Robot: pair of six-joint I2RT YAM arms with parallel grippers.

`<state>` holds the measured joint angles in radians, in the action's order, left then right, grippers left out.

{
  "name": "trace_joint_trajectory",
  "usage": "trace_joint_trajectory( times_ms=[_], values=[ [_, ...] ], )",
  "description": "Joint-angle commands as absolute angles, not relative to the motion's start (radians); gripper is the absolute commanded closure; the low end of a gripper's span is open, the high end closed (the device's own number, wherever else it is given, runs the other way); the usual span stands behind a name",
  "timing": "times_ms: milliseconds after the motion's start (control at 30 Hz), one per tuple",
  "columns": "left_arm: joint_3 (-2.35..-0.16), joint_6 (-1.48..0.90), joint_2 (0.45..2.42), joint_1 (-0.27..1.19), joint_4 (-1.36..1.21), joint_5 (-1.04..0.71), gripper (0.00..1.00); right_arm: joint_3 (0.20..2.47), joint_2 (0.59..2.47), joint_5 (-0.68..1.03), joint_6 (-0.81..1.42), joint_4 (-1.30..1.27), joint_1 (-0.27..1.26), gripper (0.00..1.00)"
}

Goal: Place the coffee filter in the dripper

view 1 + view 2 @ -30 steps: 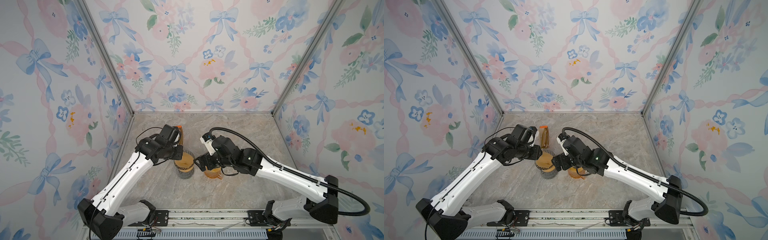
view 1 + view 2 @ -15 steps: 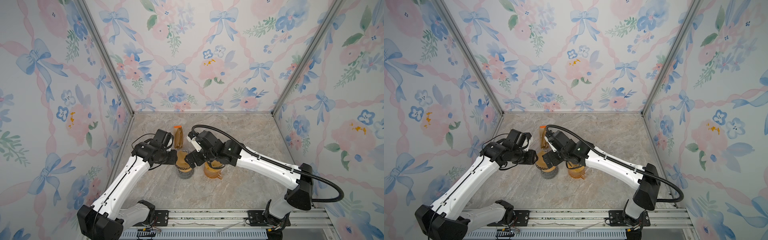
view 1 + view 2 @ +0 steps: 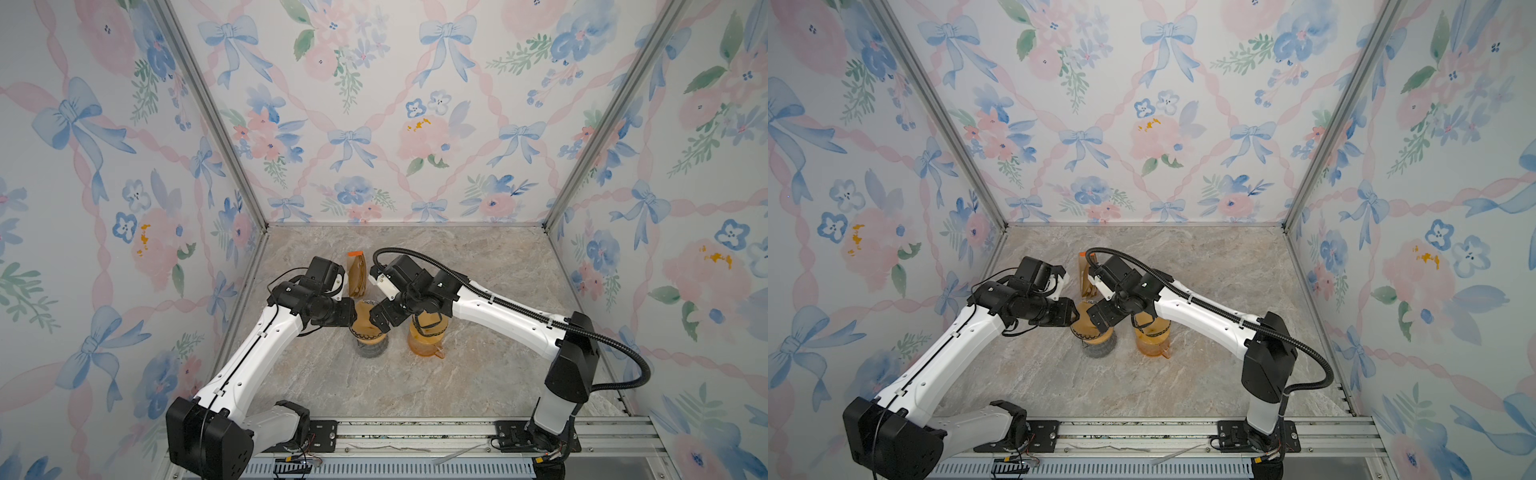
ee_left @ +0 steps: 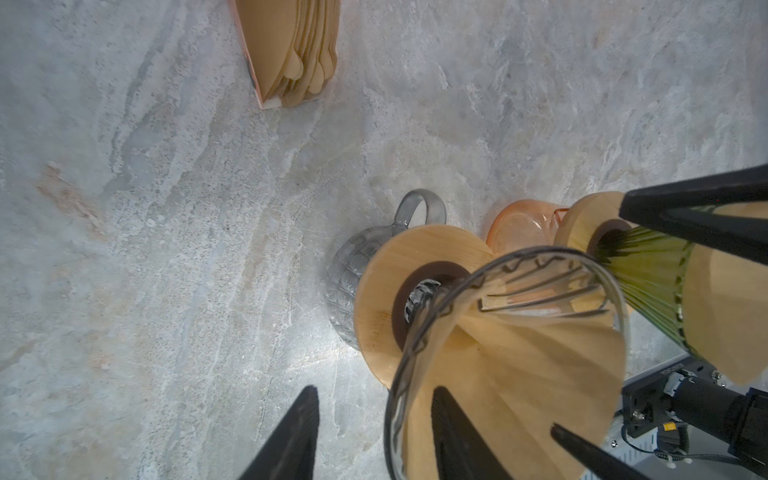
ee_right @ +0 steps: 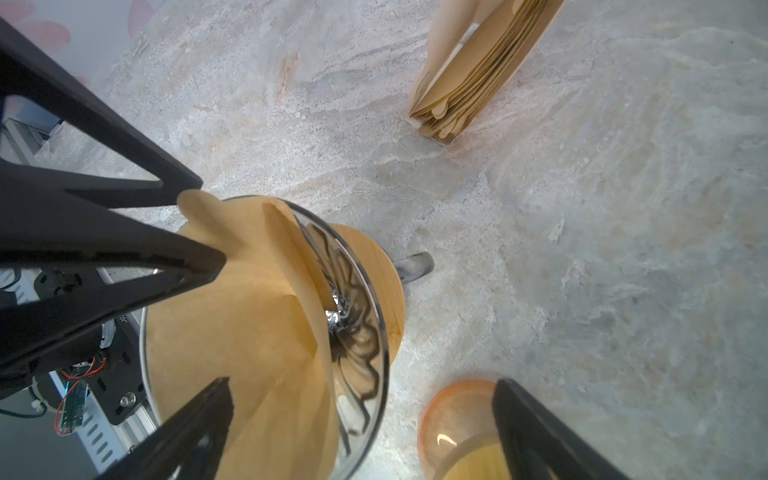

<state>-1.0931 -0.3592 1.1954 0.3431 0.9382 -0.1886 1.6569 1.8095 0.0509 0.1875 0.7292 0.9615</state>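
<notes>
The coffee filter (image 5: 249,332) lay inside the dripper (image 5: 353,332). The dripper stood on a grey glass server (image 4: 345,274) near the middle of the bench (image 3: 415,386), slightly toward its left edge.

The left gripper (image 4: 374,392) was part-open, jaws astride the dripper's rim: one finger inside over the paper, one outside and clear of the glass, nothing pinched. The right gripper (image 5: 361,382) stood at full spread and held nothing — one finger over the filter, the other over the orange server (image 3: 424,347) just beside.

The paper sat folded inward on one side, leaving ribbed glass bare; its tip and seating were not discernible. In both top views the grippers covered only the edges of the dripper's mouth, and the right arm hid much of the second dripper (image 4: 648,266).

Toward the rear edge stood the filter stack (image 5: 478,83) — upright.
</notes>
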Motion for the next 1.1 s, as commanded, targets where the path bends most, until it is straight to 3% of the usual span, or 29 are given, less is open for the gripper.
trace_joint_trajectory(
  times_ms=[0,233,1067],
  values=[
    [-1.072,-0.336,1.205,0.335,0.919,-0.223,0.53,1.718,1.854,0.077,0.153,0.767,0.943,0.00],
    [-1.061,-0.333,1.212,0.319,0.890,-0.266,0.59,1.780,1.925,0.120,0.137,0.776,0.911,0.01],
    [-1.032,-0.328,1.215,0.315,0.888,-0.236,0.59,1.739,1.953,0.215,0.148,0.750,0.819,0.01]
  ],
)
